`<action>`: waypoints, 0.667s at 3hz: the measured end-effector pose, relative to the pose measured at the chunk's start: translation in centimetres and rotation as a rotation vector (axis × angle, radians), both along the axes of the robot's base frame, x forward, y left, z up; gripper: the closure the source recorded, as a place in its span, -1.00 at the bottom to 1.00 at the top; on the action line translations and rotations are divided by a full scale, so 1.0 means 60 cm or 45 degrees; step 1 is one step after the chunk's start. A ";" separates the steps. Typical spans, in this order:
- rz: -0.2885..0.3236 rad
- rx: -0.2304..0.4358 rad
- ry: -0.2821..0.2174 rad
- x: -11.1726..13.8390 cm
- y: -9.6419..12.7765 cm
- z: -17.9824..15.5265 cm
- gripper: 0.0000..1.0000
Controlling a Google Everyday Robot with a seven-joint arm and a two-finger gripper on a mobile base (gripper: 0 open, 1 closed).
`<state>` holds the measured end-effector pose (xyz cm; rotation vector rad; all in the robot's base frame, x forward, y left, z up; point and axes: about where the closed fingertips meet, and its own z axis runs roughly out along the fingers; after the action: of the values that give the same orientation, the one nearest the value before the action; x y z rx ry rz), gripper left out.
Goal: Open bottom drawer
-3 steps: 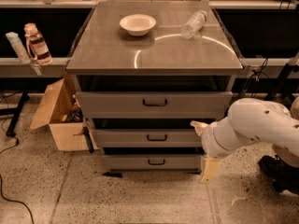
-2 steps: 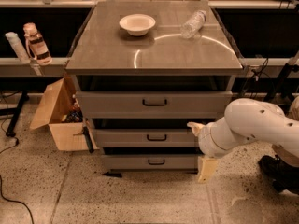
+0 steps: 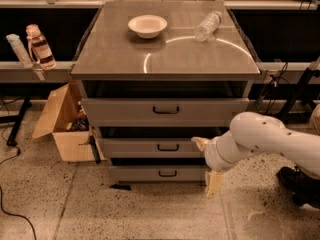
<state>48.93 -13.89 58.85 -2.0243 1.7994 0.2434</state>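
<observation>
Bottom drawer (image 3: pixel 135 173): lowest and narrowest grey front of the metal cabinet (image 3: pixel 165 54), just above the floor, untouched. White arm (image 3: pixel 270 139) reaches in from the right. Cardboard box (image 3: pixel 60 126) stands at the cabinet's left side. Gripper (image 3: pixel 204 167) is beside the drawer's right end, fingers spread, holding nothing. Bowl (image 3: pixel 147 25) and plastic bottle (image 3: pixel 207 25) rest on top.

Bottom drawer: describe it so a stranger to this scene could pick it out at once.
Find the grey metal cabinet with a white bowl on top; its front is a stack of three. The bottom drawer is the lowest, nearest the floor, beside the robot's gripper. Its front is the narrowest and shortest, with a small black handle.
</observation>
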 end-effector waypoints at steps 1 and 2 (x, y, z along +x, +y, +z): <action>-0.016 -0.049 0.018 0.005 0.005 -0.041 -1.00; -0.061 -0.086 0.054 0.006 0.008 -0.080 -1.00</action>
<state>49.30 -13.41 54.03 -2.0334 1.9039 0.2157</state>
